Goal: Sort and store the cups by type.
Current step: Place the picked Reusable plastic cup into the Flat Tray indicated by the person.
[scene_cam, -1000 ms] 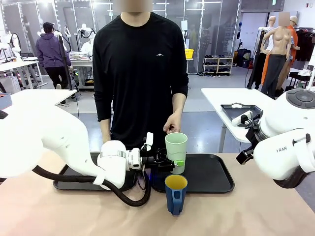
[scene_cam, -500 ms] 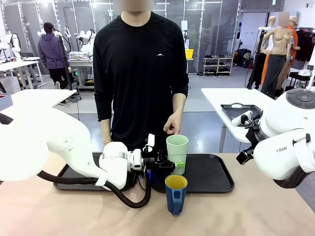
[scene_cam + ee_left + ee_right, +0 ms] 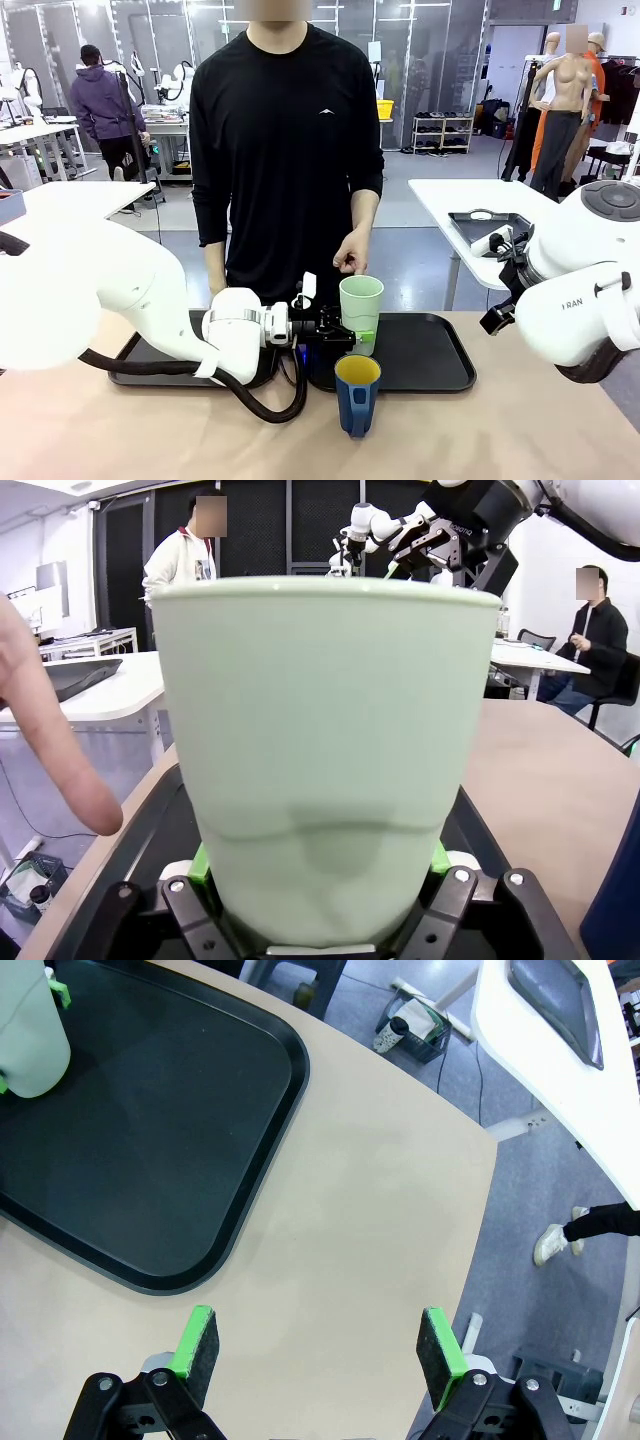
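The tall pale green tumbler (image 3: 360, 312) stands upright over the left part of the right black tray (image 3: 425, 352), with my left gripper (image 3: 357, 335) shut on its lower half. From the left wrist, the tumbler (image 3: 320, 730) sits between the green pads (image 3: 202, 862). Whether its base touches the tray I cannot tell. The dark blue mug (image 3: 357, 393), yellow inside, stands on the table just in front of the tray, handle toward me. My right gripper (image 3: 315, 1345) hangs open over bare table right of the tray (image 3: 150, 1140), where the tumbler (image 3: 25, 1035) stands at the far corner.
A second black tray (image 3: 150, 368) lies to the left, partly behind my left arm. The person stands at the far edge, one hand (image 3: 350, 255) hanging just above and behind the tumbler, a finger (image 3: 55, 750) near it. The table edge (image 3: 480, 1160) runs close to my right gripper.
My left gripper has carried the tumbler slightly right and down over the right tray. The mug, the right arm and the person's hand have stayed put.
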### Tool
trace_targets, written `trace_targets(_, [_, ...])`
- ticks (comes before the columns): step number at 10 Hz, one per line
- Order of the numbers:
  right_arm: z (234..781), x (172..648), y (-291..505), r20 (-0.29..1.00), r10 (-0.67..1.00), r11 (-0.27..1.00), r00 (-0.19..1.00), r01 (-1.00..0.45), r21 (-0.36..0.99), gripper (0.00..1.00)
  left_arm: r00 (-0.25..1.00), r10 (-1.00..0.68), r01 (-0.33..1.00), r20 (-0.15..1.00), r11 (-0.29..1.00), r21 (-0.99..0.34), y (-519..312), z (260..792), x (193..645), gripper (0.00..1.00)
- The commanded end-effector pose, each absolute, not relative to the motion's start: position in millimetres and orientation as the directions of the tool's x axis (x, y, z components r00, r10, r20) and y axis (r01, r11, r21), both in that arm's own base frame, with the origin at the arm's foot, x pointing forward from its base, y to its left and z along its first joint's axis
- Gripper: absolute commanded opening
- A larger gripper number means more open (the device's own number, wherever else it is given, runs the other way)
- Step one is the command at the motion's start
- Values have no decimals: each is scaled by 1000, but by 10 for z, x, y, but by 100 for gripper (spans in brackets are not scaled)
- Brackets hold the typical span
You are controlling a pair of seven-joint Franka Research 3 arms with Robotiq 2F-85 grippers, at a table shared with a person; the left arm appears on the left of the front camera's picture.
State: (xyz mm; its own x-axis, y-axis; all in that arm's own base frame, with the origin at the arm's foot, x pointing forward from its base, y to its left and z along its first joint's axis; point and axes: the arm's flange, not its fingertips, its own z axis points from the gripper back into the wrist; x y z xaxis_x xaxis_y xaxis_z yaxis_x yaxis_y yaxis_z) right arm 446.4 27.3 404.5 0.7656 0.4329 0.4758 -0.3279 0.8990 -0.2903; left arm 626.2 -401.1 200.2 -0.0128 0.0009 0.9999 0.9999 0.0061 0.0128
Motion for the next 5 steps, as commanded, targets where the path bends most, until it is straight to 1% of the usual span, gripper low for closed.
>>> trace_targets(1, [4023,4450,269,474,433,899,767,-328,-289,100,15,-39,1000,999,9,-15,-4020,1703,6320,83])
trace_targets(3, [4023,4450,269,474,433,899,767,-328,-289,100,25,-47,1000,999,10,-25,-4016,1657,6342,88])
trace_targets(5, [4023,4450,269,474,433,899,767,-328,-289,100,38,-55,999,998,13,-37,-4014,1619,6352,100])
